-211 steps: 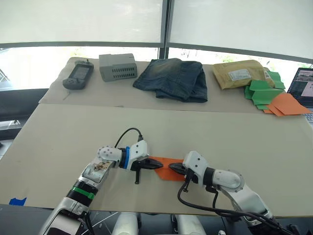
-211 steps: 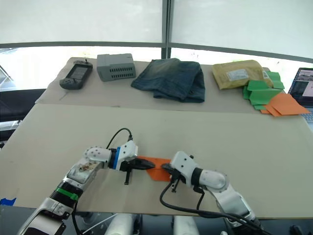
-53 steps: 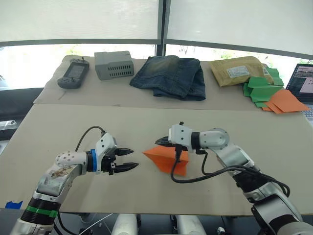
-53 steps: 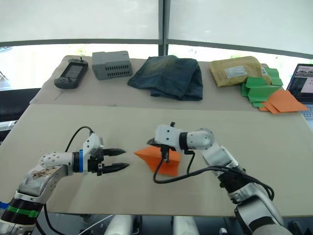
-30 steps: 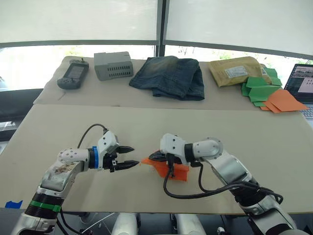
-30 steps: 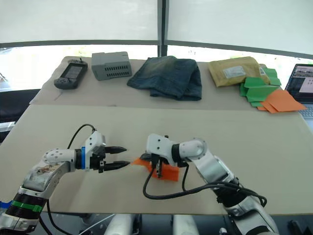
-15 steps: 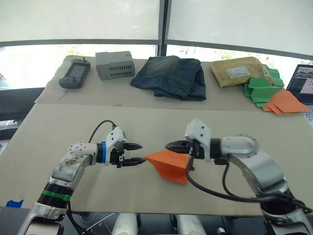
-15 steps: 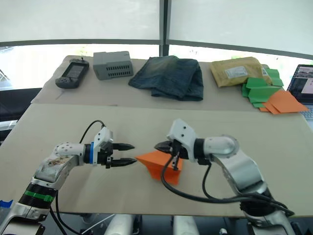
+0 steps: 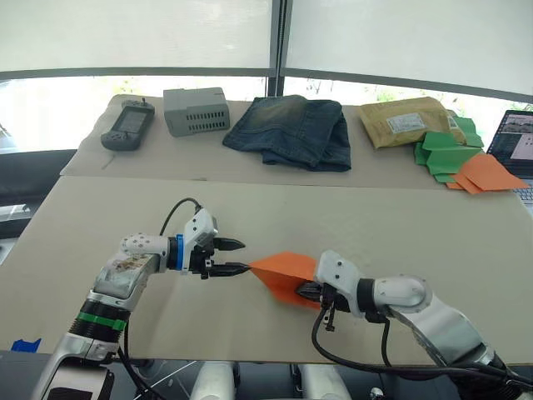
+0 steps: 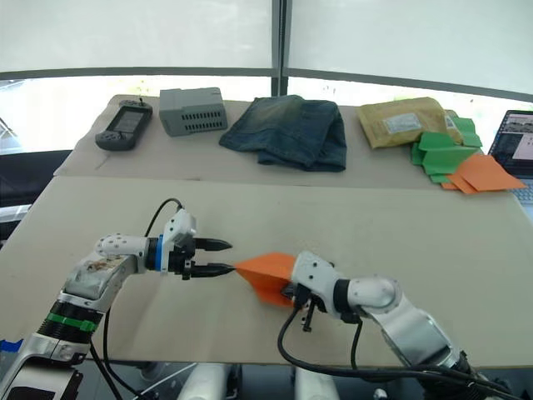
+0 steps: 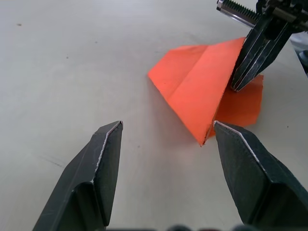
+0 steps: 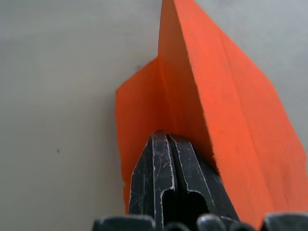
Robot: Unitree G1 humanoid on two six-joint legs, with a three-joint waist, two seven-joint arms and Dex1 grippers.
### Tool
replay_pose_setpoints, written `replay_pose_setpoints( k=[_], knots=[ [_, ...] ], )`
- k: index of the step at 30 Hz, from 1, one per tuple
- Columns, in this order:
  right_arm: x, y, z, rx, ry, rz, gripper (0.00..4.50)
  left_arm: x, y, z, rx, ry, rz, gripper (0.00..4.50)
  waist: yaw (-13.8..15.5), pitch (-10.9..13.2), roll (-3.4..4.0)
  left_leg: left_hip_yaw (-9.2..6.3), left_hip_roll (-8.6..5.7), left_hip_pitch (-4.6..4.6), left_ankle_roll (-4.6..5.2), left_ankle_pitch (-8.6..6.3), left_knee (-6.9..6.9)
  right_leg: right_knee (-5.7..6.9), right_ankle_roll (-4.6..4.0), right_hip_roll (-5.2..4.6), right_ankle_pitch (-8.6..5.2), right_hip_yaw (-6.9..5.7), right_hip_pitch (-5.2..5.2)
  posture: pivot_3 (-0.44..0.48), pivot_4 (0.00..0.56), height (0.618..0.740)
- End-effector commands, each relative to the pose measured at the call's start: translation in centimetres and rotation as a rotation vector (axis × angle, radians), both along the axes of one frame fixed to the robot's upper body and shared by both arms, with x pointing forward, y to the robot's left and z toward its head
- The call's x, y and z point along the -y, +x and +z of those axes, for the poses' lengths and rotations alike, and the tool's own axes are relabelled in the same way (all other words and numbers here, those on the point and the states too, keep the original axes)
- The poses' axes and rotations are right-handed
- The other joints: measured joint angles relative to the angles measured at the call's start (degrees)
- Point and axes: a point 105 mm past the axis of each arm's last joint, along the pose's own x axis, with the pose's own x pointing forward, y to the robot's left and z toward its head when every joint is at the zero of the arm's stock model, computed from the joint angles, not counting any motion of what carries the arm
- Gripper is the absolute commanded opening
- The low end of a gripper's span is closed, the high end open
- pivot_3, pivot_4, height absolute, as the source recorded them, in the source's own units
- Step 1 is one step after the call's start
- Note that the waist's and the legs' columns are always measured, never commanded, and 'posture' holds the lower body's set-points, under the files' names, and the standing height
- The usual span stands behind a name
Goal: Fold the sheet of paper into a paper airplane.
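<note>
The bright orange sheet of paper (image 9: 286, 270) is folded into a pointed wedge with layered flaps, the shape of a paper airplane, and lies low over the near middle of the table. My right gripper (image 9: 306, 289) is shut inside its rear fold; in the right wrist view the closed fingers (image 12: 167, 159) sit between the raised flap and the flat layer of the paper (image 12: 226, 110). My left gripper (image 9: 244, 256) stands open just left of the pointed tip, its jaws apart and holding nothing. In the left wrist view the paper (image 11: 197, 86) lies just beyond my open fingers (image 11: 108, 154).
Along the far table lie a handheld device (image 9: 127, 127), a grey box (image 9: 196, 111), folded jeans (image 9: 291, 131), a padded envelope (image 9: 406, 122), green paper shapes (image 9: 445, 152) and paler orange pieces (image 9: 485, 174). A laptop (image 9: 516, 142) sits at the far right edge.
My right arm has risen slightly. My left gripper has opened and drawn back slightly to the left.
</note>
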Motion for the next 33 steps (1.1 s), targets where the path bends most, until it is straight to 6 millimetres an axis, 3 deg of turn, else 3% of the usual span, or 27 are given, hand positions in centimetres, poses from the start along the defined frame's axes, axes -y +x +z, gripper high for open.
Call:
replay_pose_setpoints(
  k=[1,10,15,24,29,33],
  knots=[
    [-0.2,0.6,0.5,0.133,-0.033,0.018,0.03,0.3,0.9,2.3,0.052,-0.052,0.001,3.19,0.1,0.0,0.00,0.00,0.00,0.00,0.00,0.00,0.00,0.00,0.03,0.01,0.01,0.00,0.00,0.000,0.150,0.722],
    [-0.7,2.8,-0.3,0.282,-0.064,-0.010,0.03,1.1,2.7,3.4,0.096,-0.071,0.018,3.19,0.5,0.0,-0.02,0.00,-0.02,0.07,0.07,0.07,0.08,0.02,-0.18,0.01,-0.03,0.00,0.10,0.000,0.150,0.722],
    [-0.7,2.1,-0.9,0.248,-0.060,-0.002,0.03,1.6,3.1,3.5,0.099,-0.072,0.012,3.19,0.8,0.0,-0.04,0.00,-0.02,0.10,0.10,0.13,0.11,0.03,-0.26,0.01,0.00,0.01,0.14,0.000,0.150,0.722],
    [0.6,2.3,3.1,0.216,0.115,-0.061,0.03,1.8,1.9,3.5,0.075,-0.088,-0.022,3.19,1.1,0.0,-0.06,-0.02,-0.03,-0.03,0.11,0.15,0.12,-0.01,-0.22,-0.01,0.04,0.02,0.10,0.000,0.150,0.722],
    [1.2,1.5,2.5,0.161,0.057,-0.013,0.03,1.0,1.0,3.5,0.047,-0.094,-0.006,3.19,0.9,0.0,-0.05,-0.03,-0.01,-0.02,0.11,0.15,0.10,-0.02,-0.22,0.01,0.03,0.01,0.08,0.000,0.150,0.722],
    [0.8,1.8,3.9,0.172,0.119,-0.009,0.03,0.3,0.5,3.1,0.031,-0.088,0.024,3.19,0.6,0.0,-0.05,-0.02,0.01,-0.02,0.12,0.15,0.05,-0.01,-0.22,0.02,0.03,0.01,0.03,0.000,0.150,0.722]
  ],
)
